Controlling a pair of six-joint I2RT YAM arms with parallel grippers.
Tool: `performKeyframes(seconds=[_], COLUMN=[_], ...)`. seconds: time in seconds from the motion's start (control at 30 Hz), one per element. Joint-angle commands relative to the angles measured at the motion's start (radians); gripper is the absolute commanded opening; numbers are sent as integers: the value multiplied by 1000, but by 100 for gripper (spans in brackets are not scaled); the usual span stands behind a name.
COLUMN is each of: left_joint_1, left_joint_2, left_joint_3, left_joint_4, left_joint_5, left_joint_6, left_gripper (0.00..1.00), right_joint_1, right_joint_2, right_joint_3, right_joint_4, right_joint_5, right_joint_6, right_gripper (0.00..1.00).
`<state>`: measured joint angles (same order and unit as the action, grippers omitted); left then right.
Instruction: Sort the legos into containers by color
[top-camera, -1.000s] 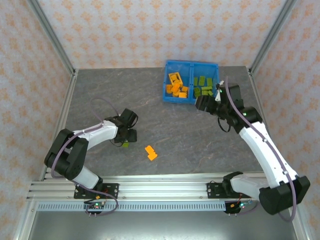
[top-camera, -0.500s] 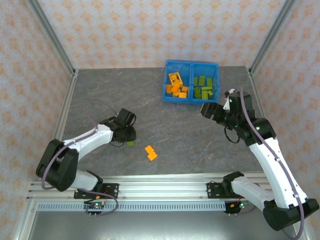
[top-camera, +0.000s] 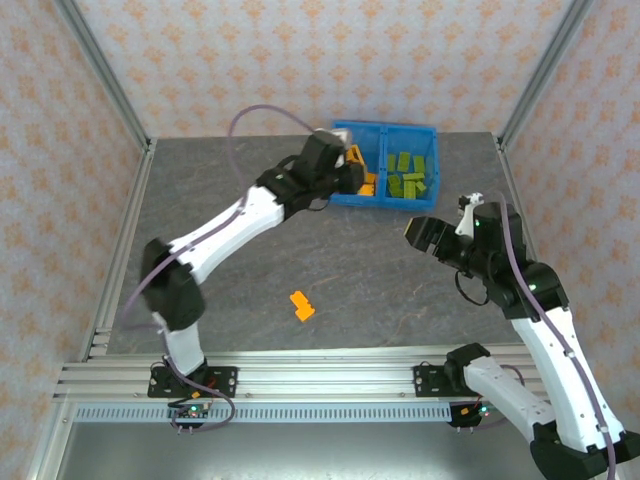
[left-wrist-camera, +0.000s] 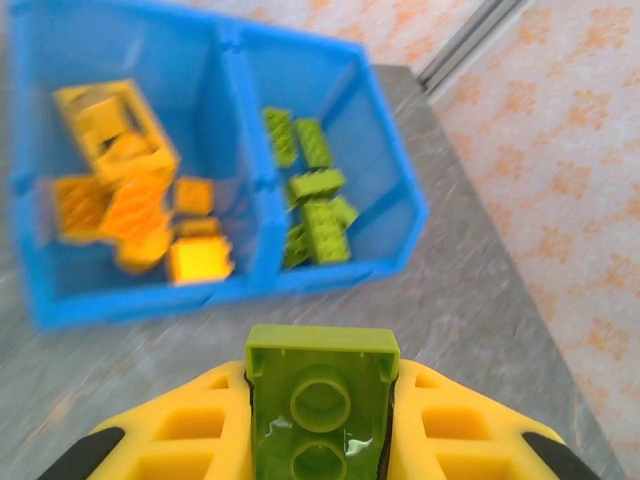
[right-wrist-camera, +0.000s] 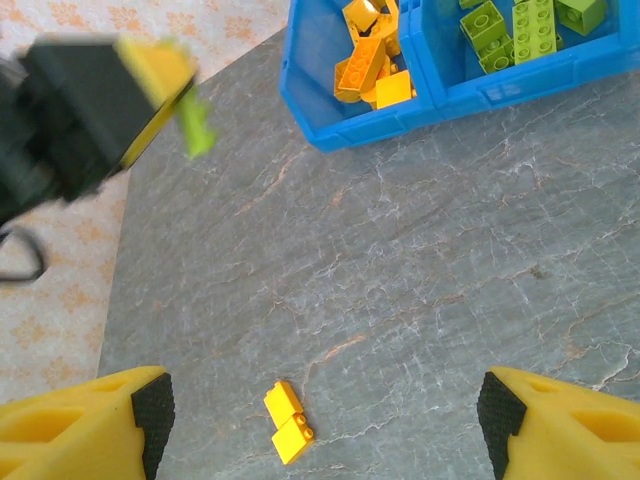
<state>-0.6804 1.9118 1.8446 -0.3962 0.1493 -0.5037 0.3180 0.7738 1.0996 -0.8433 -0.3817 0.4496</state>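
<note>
Legos in the blue bin (top-camera: 383, 129) lie by colour: orange pieces (left-wrist-camera: 130, 200) in the left compartment, green pieces (left-wrist-camera: 315, 215) in the right compartment. Left gripper (left-wrist-camera: 322, 440) hangs at the bin's near left side, jaws clenched on one green brick (left-wrist-camera: 320, 380), hollow underside facing the wrist camera. Right gripper (top-camera: 424, 232) stands over the desk (top-camera: 229, 188) near the bin's right end, jaws released wide. One orange lego (top-camera: 301, 305) lies on the desk, well apart from the bin.

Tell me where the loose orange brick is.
Top view: the orange brick lies on the grey table toward its near edge, just left of centre, far from the blue bin.
</note>
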Motion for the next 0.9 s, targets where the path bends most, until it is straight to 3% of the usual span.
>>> performKeyframes(seconds=[0.0,0.2,0.47,0.53,0.7,0.87], left_joint_1=[-11,-23,-37,-36,-38,-44], left_joint_2=[205,595,822,855,837,711], left_joint_3=[239,802,935,974,980,979], left_joint_4=[-37,-98,207,225,252,113], left_joint_5=[-9,12,-200,-231,-233,-200], left_joint_6=[35,-6,40,42,48,55], left_gripper=[20,20,19,25,60,74], right_joint_1=[3,3,3,3,2,2], right_joint_2=[-40,-100,-127,-135,-134,-133], right_joint_3=[-7,-35,-33,-33,-41,-68], right_joint_4=[-27,-48,-69,-74,-74,-74], right_joint_5=[27,47,38,42,44,52], right_joint_6=[22,48,53,55,53,60], right_gripper=[81,81,81,81,81,81])
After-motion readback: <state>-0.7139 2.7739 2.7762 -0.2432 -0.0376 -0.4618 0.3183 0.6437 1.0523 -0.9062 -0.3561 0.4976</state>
